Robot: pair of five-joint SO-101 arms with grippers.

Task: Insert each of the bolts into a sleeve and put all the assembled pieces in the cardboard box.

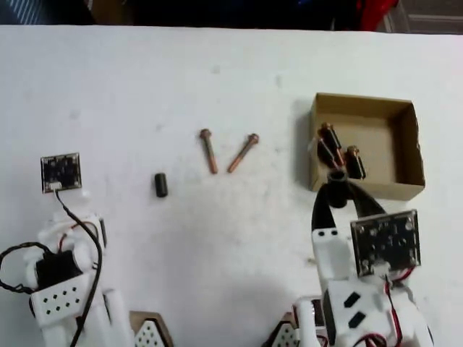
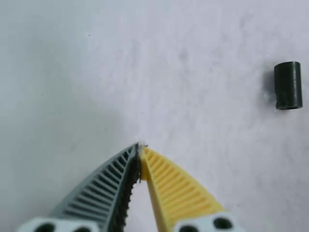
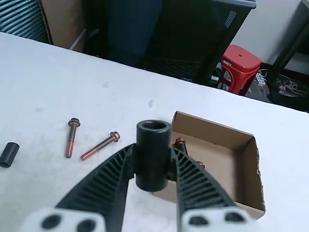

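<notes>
At the cardboard box's point(image 1: 365, 190) near wall, the right gripper point(image 1: 338, 182) clamps an upright black sleeve point(image 3: 153, 140). Far from the box, the left gripper point(image 2: 139, 147) is pinched closed, empty. Beyond: loose sleeve point(image 1: 161, 185), two bolts point(image 1: 208, 151); assembled pieces point(image 1: 333, 148) inside the box

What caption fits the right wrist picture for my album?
Right gripper holds a black sleeve upright, cardboard box and two loose bolts beyond.
</notes>
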